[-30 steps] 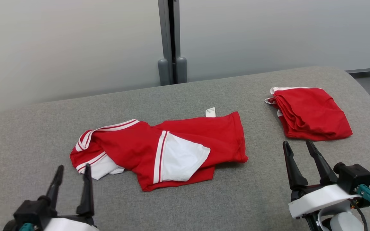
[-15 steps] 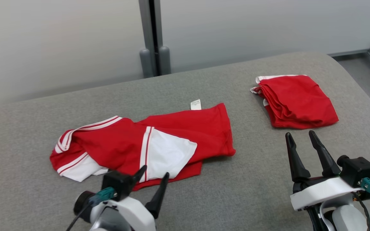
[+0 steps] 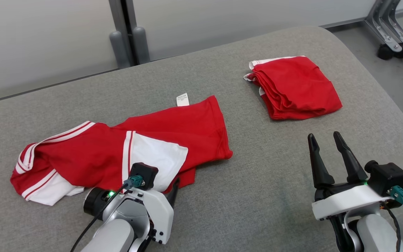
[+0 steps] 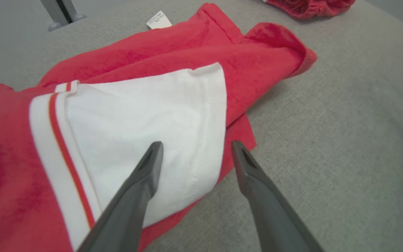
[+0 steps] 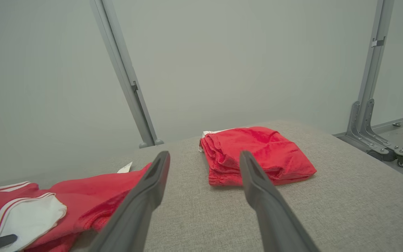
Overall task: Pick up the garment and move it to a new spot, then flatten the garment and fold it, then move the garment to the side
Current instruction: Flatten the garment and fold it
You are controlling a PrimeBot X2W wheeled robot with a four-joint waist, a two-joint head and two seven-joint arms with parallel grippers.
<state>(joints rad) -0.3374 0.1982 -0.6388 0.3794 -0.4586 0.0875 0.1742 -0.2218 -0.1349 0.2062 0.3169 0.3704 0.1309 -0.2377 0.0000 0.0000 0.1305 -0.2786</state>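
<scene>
Across the head view stretches a broad grey fabric-covered table with a rounded far corner at two o'clock. On it, from the centre out toward nine o'clock, lies the crumpled red jersey with white striped trim, loosely heaped and unfolded; a white sleeve panel edged by a red-and-white band faces up at its near side, and its red body runs off toward one o'clock. Well apart from it, at one o'clock on the table, sits a neatly folded red garment (white edging peeks out along its far side).

At seven o'clock the left gripper points down at the jersey's near edge with its two dark fingers spread wide and nothing between them. In the left wrist view one finger lies over the white panel and the other over the red hem where it meets bare grey fabric; whether the tips touch the cloth I cannot tell. At four o'clock the right gripper hovers over bare table, fingers likewise spread and empty, aimed toward the folded garment.

Smallest of all, a white care label sticks out from the jersey's far edge at twelve o'clock.
</scene>
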